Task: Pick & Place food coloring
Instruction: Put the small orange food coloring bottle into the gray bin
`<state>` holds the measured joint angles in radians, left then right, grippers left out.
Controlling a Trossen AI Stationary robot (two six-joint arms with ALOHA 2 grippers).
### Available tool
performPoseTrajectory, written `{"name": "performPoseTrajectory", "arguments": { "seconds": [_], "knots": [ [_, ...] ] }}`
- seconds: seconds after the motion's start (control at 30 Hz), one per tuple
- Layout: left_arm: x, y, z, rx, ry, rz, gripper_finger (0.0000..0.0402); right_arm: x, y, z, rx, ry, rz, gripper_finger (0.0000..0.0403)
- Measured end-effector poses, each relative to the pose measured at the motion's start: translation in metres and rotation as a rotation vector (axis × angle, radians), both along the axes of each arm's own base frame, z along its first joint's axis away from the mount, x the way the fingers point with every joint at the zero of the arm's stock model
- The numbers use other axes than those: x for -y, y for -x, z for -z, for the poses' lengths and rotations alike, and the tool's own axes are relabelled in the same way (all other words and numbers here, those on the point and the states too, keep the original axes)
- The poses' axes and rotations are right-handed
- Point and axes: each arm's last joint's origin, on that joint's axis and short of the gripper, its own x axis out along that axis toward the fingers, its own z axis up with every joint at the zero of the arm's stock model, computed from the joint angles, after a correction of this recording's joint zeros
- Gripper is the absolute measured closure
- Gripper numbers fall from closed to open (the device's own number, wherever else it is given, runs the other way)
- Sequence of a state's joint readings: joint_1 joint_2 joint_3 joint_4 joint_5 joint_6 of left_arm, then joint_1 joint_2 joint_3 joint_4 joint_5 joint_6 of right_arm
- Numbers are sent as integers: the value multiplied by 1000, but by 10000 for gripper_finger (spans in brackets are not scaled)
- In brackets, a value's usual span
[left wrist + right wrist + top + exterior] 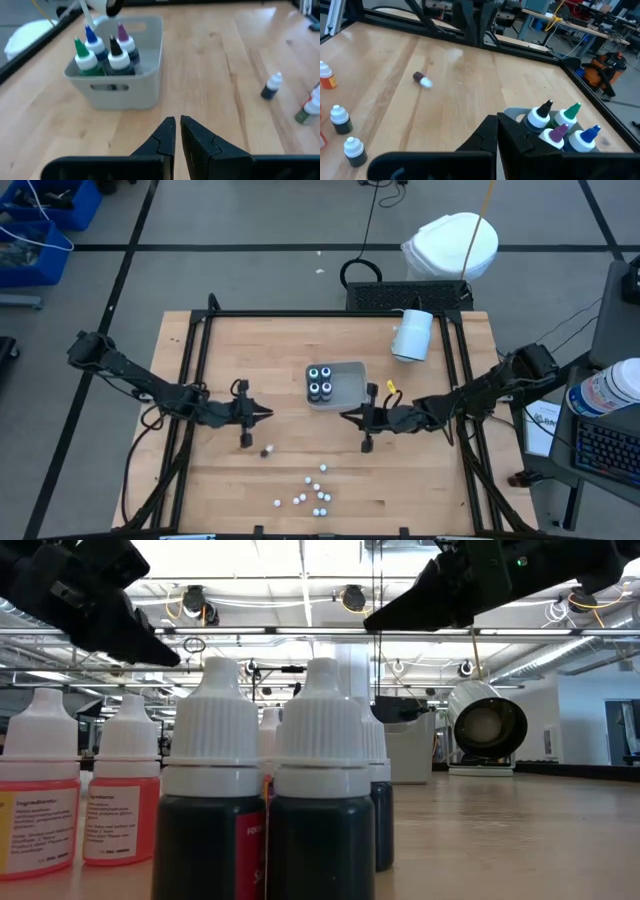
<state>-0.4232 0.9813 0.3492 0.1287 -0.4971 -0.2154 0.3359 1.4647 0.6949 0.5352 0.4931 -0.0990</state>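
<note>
1. High view: four food coloring bottles (321, 381) stand in the grey tray (348, 380) mid-desk; more bottles (312, 491) lie scattered near the front edge.
2. Left wrist view: the left gripper (177, 131) is closed, empty, near the tray.
3. Right wrist view: the right gripper (497, 131) is closed, empty, beside the tray.
</note>
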Motion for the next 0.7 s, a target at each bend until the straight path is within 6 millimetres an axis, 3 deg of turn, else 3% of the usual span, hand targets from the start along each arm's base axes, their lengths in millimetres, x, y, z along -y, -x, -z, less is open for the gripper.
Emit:
{"name": "performPoseTrajectory", "arguments": {
  "seconds": [0.27, 0.5, 0.7],
  "knots": [
    [2, 5, 7, -71, 24, 3, 364, 0, 0, -1, 14, -5, 0, 403],
    [8, 18, 20, -233, 204, -26, 364, 1, -1, -1, 14, -5, 2, 403],
    [18, 25, 21, -218, 255, -69, 364, 1, -1, -1, 12, 3, 0, 403]
  ]
}}
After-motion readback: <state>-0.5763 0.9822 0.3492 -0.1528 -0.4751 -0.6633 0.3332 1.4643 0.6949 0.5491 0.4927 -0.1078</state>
